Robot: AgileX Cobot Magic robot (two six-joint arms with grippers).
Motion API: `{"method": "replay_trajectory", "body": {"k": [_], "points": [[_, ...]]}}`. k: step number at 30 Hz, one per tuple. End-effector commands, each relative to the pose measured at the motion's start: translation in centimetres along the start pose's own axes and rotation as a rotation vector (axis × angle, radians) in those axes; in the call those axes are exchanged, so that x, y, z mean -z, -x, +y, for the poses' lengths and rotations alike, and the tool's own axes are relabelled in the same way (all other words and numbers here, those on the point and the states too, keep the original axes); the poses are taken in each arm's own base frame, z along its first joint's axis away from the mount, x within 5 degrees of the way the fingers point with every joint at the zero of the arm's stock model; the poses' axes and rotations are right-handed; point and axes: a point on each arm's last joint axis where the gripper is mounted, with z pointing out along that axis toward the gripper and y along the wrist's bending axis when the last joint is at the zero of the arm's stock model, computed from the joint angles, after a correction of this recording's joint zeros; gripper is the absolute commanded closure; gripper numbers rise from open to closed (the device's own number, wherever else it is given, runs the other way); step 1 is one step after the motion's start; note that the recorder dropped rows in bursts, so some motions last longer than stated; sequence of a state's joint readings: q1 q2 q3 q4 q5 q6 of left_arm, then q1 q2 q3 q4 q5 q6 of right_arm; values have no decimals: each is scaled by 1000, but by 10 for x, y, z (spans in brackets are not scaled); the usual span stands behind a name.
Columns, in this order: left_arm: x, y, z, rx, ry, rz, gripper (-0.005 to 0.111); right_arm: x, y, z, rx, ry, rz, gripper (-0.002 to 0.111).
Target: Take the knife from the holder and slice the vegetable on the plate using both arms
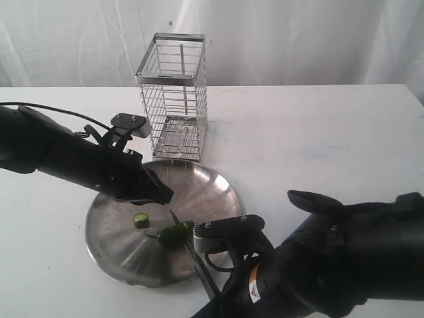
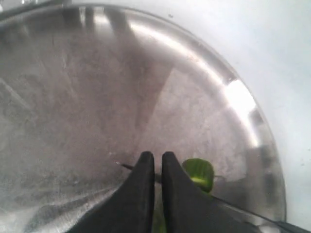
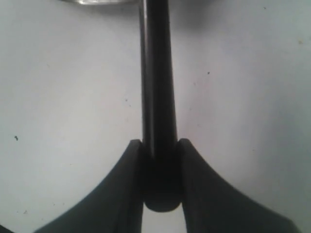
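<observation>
The jaws of your right arm point(image 1: 344, 258) are clamped on the handle of the knife point(image 3: 158, 73). Its blade reaches in over the plate point(image 1: 109, 255) and lies across the vegetable point(image 1: 173, 233), roughly square to its long axis. The jaws of your left arm point(image 1: 66, 159) are nearly together, gripping nothing, and hover just beside the vegetable. That arm looks better placed to steady it. A cut piece point(image 1: 141, 220) lies nearby.

Black knife point(image 3: 158, 73) slants onto the steel plate point(image 1: 205, 185), its blade seemingly touching the green vegetable point(image 1: 175, 232); the wire holder point(image 1: 173, 99) stands upright behind.
</observation>
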State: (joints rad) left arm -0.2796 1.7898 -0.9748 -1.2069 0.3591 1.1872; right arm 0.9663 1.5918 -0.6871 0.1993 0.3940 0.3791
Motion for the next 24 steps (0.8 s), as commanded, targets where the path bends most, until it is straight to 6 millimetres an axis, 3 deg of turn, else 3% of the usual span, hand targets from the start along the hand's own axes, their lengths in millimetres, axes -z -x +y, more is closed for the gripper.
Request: {"method": "replay_trajectory", "body": {"k": [1,13,24], "points": [[18,7,-15,-30,-54,-25,94,-2,10,6,53,-12,16,108],[32,3,-26,-24,-97,64,94,-24,48,20,140,-64,63,108],[32,1,-25,-38,-84,78,94,-26,76,29,198,-73,50,108]]}}
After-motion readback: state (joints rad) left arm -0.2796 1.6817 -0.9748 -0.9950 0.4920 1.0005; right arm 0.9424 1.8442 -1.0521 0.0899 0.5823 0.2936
